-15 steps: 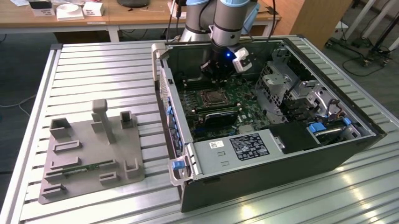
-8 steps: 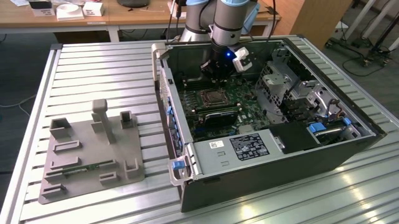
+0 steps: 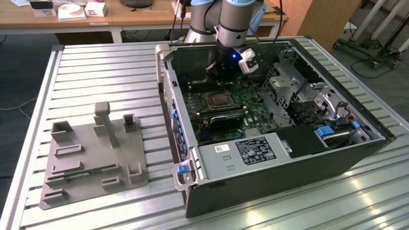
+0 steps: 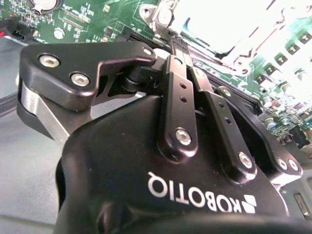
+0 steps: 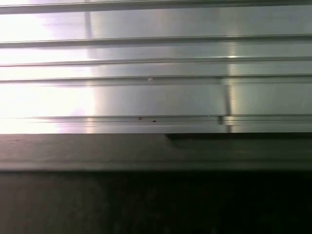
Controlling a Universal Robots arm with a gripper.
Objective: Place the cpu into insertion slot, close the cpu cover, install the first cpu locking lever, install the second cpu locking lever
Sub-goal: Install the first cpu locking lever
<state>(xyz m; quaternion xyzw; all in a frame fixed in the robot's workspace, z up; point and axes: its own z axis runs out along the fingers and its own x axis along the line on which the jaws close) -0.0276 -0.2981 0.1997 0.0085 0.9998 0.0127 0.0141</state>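
While the pincer (image 3: 221, 80) hangs low inside the computer case (image 3: 332, 158), in the upper middle of the exterior view, its tip sits just above the far edge of the processor socket. In the second wrist view the pincer (image 4: 171, 41) has its jaws drawn together at the socket's corner. I cannot tell whether anything thin is caught between them.

Just below it in the exterior view, the cpu (image 3: 221, 101) appears to lie flat in the socket at the frame's centre, with the cpu cover (image 3: 207, 101) seemingly down around it as a silvery frame. On that reading the work has reached the locking levers, though no lever can be made out as such.

To do this well, I judge the push should stay low and run along the socket's edge. It should be steady rather than quick, so the tip neither skids onto the green motherboard (image 3: 255, 112) nor lifts the cover.

Counted: one arm (image 3: 233, 19), one pincer, one case, one cpu, one cover and one motherboard. There is also one white-labelled grey box (image 3: 246, 151) at the case's near end, and one grey fixture block (image 3: 93, 163) at lower left — both sit on one slatted metal table (image 3: 96, 67)
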